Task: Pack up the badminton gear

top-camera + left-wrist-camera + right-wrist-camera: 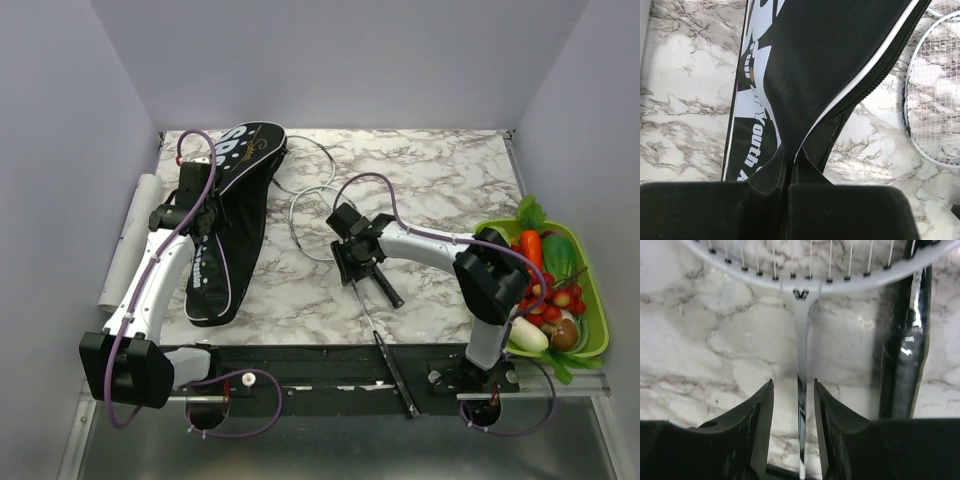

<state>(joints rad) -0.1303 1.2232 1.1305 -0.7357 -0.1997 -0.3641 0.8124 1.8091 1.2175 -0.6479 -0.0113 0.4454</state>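
Marble table [440, 180] — black bag [235, 215] lying along its left side, one racket [366, 315] and a second racket [386, 288] mid-table, hoops just beside the bag — green basket [600, 300] at the right edge.

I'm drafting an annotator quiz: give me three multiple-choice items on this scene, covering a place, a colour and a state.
1. Where does the green plastic basket of vegetables sit?
A) at the far right of the top view
B) under the left arm
C) at the far left of the top view

2. What colour is the long racket-shaped fabric bag?
A) red
B) black with white lettering
C) plain white

3. How do the fingers of the right gripper stand?
A) shut on the bag
B) open, either side of the thin shaft of a pale-hooped racket
C) shut on a vegetable

Answers: 1 A, it lies by that view's right border; 2 B, the top view shows white letters on black; 3 B, the right wrist view shows gaps beside the shaft.
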